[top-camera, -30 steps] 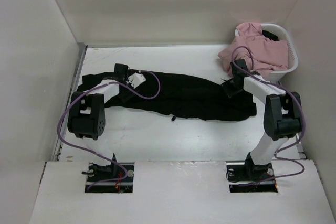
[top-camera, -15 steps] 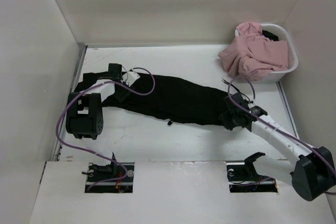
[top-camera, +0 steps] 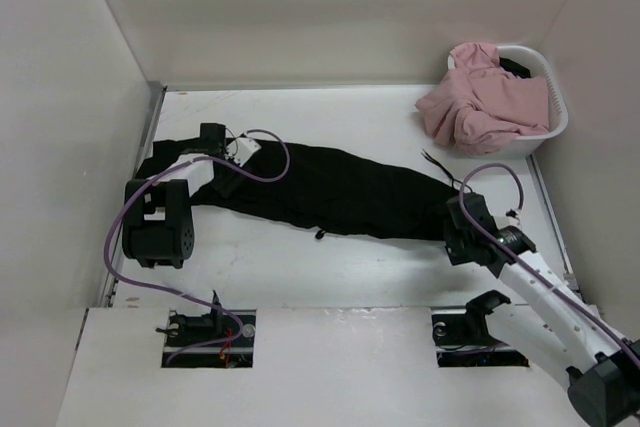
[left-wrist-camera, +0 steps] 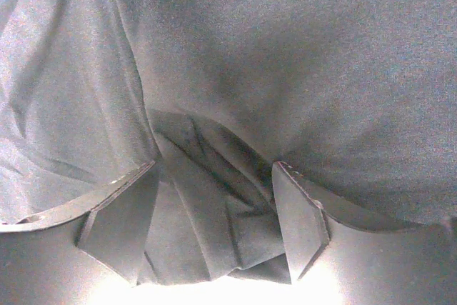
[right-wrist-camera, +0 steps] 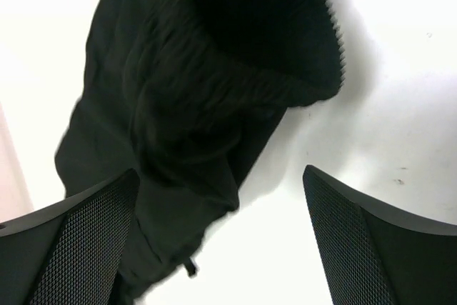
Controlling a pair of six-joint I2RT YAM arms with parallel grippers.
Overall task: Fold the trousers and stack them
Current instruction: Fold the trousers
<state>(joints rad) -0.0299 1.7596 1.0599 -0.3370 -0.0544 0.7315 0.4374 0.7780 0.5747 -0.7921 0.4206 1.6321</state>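
The black trousers [top-camera: 330, 192] lie stretched left to right across the white table. My left gripper [top-camera: 225, 175] is at their left part. In the left wrist view its fingers [left-wrist-camera: 121, 212] stand part-way apart with a bunched fold of the trousers [left-wrist-camera: 214, 69] between them, so the left gripper [left-wrist-camera: 214, 166] is part open around the fabric. My right gripper [top-camera: 460, 237] hovers at the right end with its jaws wide apart. In the right wrist view the right gripper [right-wrist-camera: 221, 176] holds nothing, and the trousers' ribbed end [right-wrist-camera: 214, 69] lies loose on the table with a small drawstring [right-wrist-camera: 189, 269].
A white basket [top-camera: 552, 97] stands at the back right, heaped with pink garments [top-camera: 480, 97] that spill over its rim. Walls close in on the left, back and right. A metal rail [top-camera: 150, 137] runs along the table's left edge.
The right gripper dragged the trousers' right end toward the near edge, then opened and let go. The left gripper shifted slightly left with the fabric.
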